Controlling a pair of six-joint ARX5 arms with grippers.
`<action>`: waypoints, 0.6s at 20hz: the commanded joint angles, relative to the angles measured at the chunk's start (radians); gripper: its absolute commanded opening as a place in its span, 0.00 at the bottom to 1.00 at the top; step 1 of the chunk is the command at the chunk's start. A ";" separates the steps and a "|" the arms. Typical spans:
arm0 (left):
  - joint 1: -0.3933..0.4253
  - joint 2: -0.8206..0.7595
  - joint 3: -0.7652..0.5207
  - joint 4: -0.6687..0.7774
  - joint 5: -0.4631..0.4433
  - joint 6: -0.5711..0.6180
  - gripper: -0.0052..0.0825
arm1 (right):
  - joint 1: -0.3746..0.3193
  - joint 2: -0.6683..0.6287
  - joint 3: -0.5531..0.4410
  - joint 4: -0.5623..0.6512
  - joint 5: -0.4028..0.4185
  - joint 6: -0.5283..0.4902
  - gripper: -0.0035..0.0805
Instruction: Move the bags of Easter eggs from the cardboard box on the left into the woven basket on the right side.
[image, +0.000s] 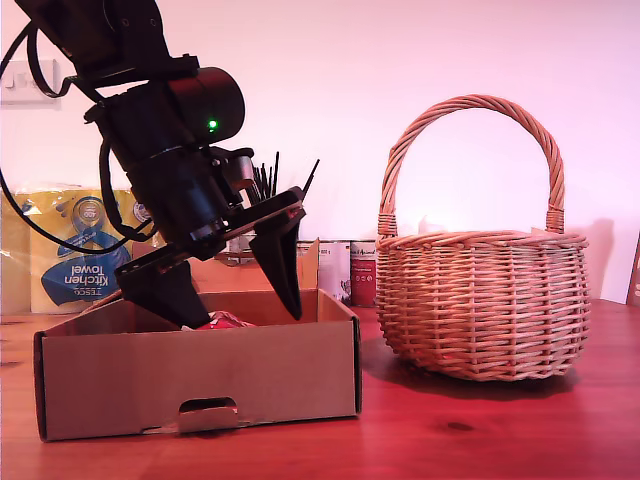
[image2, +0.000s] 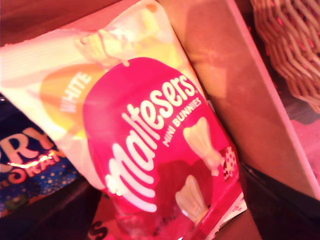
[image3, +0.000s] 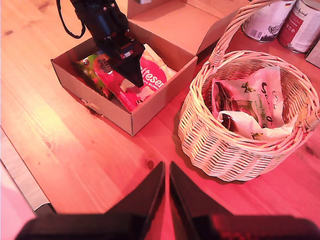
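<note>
A: First gripper status?
B: My first gripper (image: 240, 300) is spread, down in the cardboard box (image: 200, 375), straddling the Maltesers bag (image2: 155, 155); box wall close beside it.
A: Second?
B: My second gripper (image3: 166, 192) is pressed together, high over wooden table (image3: 75, 150). Woven basket (image: 482, 300) just beside the box, holding a cream bag (image3: 252, 102).

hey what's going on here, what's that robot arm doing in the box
My first gripper is reaching down into the cardboard box, jaws open over a red and white Maltesers bag that lies beside a dark blue bag. Nothing is gripped yet. The woven basket already holds cream-white bags. My second gripper hangs shut above the table, holding nothing.
</note>
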 joint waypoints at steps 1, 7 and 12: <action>-0.013 0.061 0.007 0.010 0.010 -0.007 0.88 | 0.005 0.001 0.008 0.007 -0.001 0.002 0.03; -0.021 0.113 0.007 0.038 0.037 -0.018 0.86 | 0.005 0.001 0.008 0.007 -0.001 0.002 0.03; -0.020 0.114 0.008 0.039 0.021 -0.016 0.37 | 0.005 0.001 0.008 0.007 -0.001 0.002 0.03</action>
